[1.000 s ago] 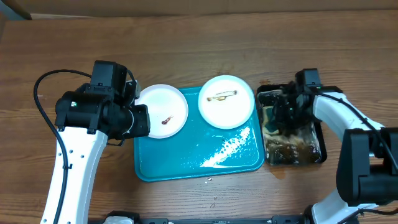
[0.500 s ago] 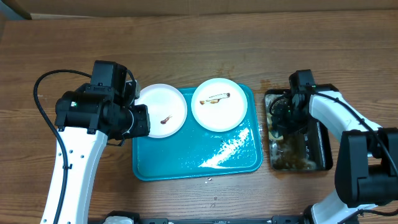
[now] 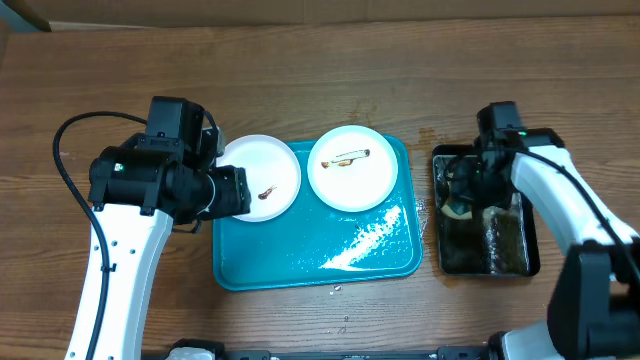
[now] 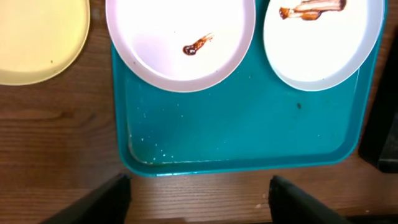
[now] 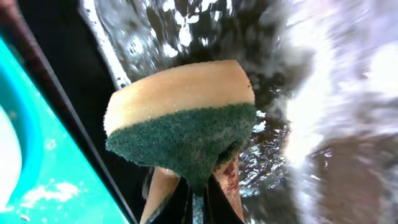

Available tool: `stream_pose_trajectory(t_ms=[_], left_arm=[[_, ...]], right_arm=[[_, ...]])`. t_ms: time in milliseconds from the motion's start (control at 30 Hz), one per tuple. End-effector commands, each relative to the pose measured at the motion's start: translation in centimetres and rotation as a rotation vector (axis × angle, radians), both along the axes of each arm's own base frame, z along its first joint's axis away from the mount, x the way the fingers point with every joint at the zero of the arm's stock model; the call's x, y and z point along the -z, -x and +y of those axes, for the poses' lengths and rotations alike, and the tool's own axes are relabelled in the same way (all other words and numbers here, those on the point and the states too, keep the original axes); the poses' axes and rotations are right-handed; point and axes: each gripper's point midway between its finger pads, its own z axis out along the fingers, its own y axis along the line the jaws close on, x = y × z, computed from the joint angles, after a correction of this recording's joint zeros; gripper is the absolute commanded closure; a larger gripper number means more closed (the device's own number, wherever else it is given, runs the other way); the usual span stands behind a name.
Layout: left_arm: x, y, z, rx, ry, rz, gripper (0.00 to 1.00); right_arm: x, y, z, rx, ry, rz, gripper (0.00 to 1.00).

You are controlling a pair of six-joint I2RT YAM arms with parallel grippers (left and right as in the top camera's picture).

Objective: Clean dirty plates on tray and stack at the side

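Two white plates sit at the back of the turquoise tray [image 3: 320,262]: the left plate [image 3: 262,177] has a small brown smear, the right plate [image 3: 351,166] a longer one. Both show in the left wrist view [image 4: 180,40] [image 4: 320,40]. A pale yellow plate [image 4: 37,37] lies on the wood left of the tray. My left gripper [image 4: 198,202] is open and empty, above the table by the tray's left side. My right gripper [image 5: 196,199] is shut on a yellow-and-green sponge [image 5: 183,118] over the black tray of murky water [image 3: 487,235].
The black water tray stands right of the turquoise tray, almost touching it. Water splashes around the sponge. Light glares off the turquoise tray's front right [image 3: 365,240]. Small crumbs lie on the wood in front of the tray.
The black water tray has slid right and the turquoise tray and right plate shifted slightly left. My right gripper moved with the sponge in the water. The left arm stayed still.
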Motion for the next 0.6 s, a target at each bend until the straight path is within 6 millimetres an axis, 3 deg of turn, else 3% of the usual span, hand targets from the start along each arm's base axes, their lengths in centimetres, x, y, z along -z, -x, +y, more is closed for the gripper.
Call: stream_pose_trajectory(t_ms=[0, 33, 167, 367, 500, 567], left_arm=[[-0.1, -0.8, -0.1, 0.008, -0.006, -0.024, 0.41], [0.1, -1.1, -0.1, 0.004, -0.007, -0.024, 0.51], [2.0, -1.7, 0.4, -0.072, -0.036, 0.044, 0.62], [5.6, -3.3, 1.6, -0.154, -0.110, 0.139, 0.55], [6.4, -7.4, 2.7, -0.059, -0.209, 0.013, 0.54], [6.2, -9.8, 2.9, 0.023, -0.255, -0.076, 0.45]], right_arm=[[-1.5, -0.3, -1.5, 0.036, 0.066, -0.034, 0.96], [-1.3, 0.0, -2.0, 0.050, 0.091, -0.022, 0.96], [-0.4, 1.1, -2.2, 0.049, 0.104, 0.013, 0.96], [1.0, 2.4, -2.2, 0.047, 0.105, 0.047, 0.96], [1.2, 2.7, -2.2, 0.046, 0.100, 0.056, 0.96], [1.2, 2.7, -2.2, 0.046, 0.100, 0.055, 0.96]])
